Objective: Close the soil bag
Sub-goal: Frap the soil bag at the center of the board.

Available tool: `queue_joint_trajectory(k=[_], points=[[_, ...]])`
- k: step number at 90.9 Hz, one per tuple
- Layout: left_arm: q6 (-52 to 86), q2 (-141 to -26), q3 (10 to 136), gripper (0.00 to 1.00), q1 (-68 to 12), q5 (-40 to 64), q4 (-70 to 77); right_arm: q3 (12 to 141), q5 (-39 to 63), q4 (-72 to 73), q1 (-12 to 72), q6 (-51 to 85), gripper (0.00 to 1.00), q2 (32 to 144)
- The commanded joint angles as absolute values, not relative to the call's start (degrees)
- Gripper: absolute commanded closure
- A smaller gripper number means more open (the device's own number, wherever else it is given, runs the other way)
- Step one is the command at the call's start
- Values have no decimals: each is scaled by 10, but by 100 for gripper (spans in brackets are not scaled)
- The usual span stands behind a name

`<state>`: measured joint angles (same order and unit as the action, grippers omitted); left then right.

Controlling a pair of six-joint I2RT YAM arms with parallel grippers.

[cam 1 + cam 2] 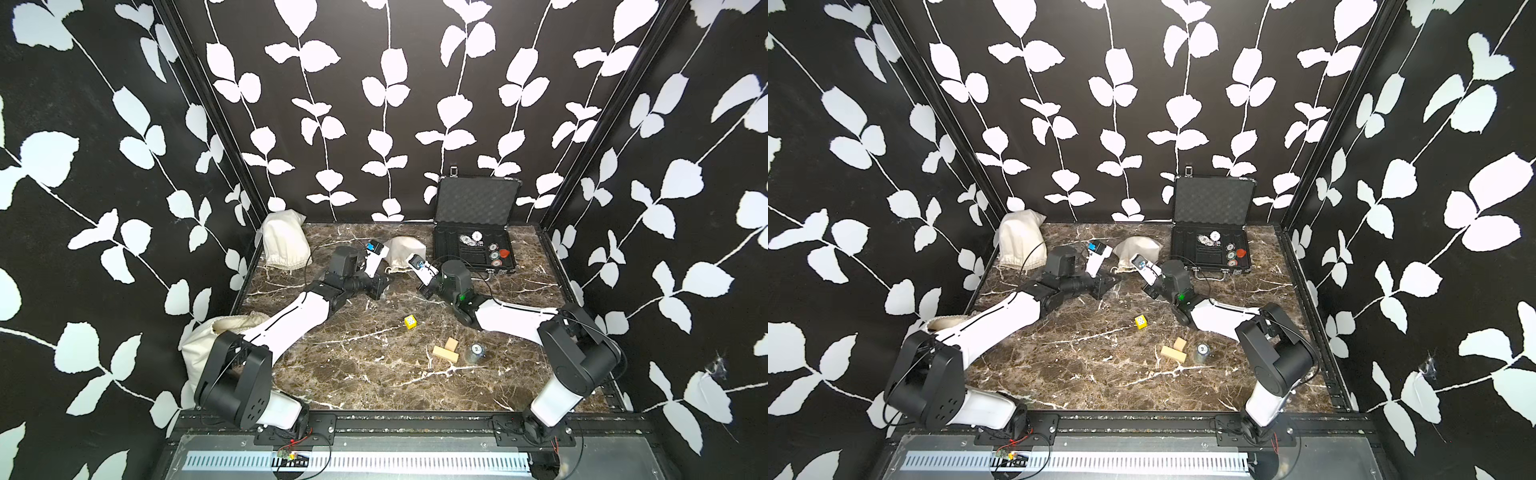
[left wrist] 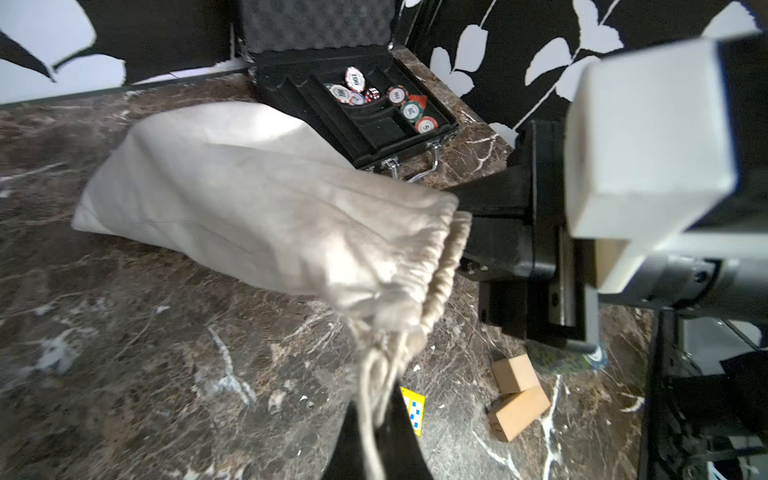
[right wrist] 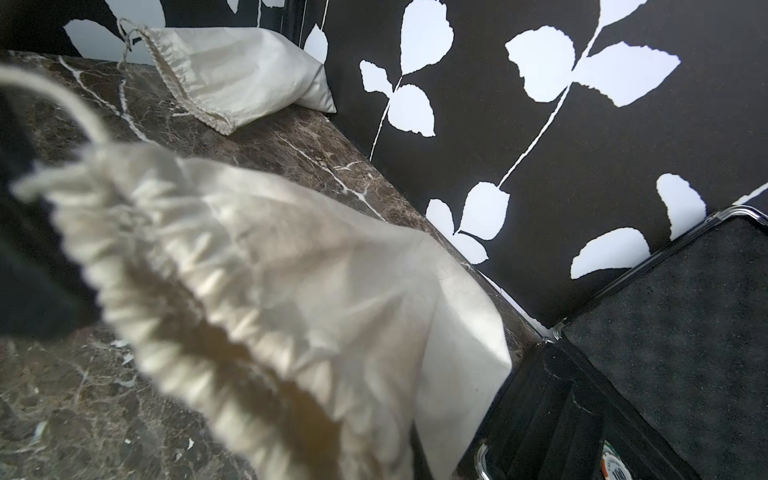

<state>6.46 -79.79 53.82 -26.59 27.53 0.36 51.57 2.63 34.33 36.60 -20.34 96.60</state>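
The soil bag (image 1: 406,248) (image 1: 1137,248) is a small cream drawstring pouch held up over the marble table toward the back middle. Its mouth (image 2: 440,266) is gathered into ruffles and faces the arms. My left gripper (image 2: 377,419) (image 1: 384,286) is shut on the bag's drawstring (image 2: 376,374), which runs taut from the mouth corner into the jaws. My right gripper (image 1: 424,286) (image 2: 478,232) sits at the opposite side of the mouth, shut on the ruffled hem. In the right wrist view the hem (image 3: 232,332) covers the jaws. A cord loop (image 3: 79,108) rises from the bag's far corner.
Two more cream bags lie at the back left (image 1: 286,243) and front left (image 1: 216,345). An open black case (image 1: 498,266) with poker chips stands just right of the soil bag. A yellow die (image 1: 410,322), two wooden blocks (image 1: 445,350) and a small tin (image 1: 476,351) lie nearer the front.
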Motion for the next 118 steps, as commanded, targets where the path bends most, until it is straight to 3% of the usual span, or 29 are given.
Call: queue_joint_trajectory(k=[1,12,17,27,39,56,86,99,118], points=[[82,-711,561,100,-268,202,-15,538,-16,351,343,-196,100,950],[94,-685,621,100,-268,193,-45,550,-21,320,334,-188,99,931],[95,-697,668,100,-268,193,-81,551,-13,321,334,-182,91,923],[95,-743,771,100,-268,200,-151,555,9,316,335,-165,65,897],[121,-792,830,100,-271,238,-157,564,46,283,341,-148,49,855],[133,-815,847,100,-274,248,-156,579,114,269,363,-113,37,816],[139,-786,823,100,-275,250,-140,676,206,280,391,-67,39,871],[143,-781,823,100,-275,257,-136,702,188,271,409,-64,39,889],[147,-770,822,100,-275,263,-130,714,114,248,411,-71,56,907]])
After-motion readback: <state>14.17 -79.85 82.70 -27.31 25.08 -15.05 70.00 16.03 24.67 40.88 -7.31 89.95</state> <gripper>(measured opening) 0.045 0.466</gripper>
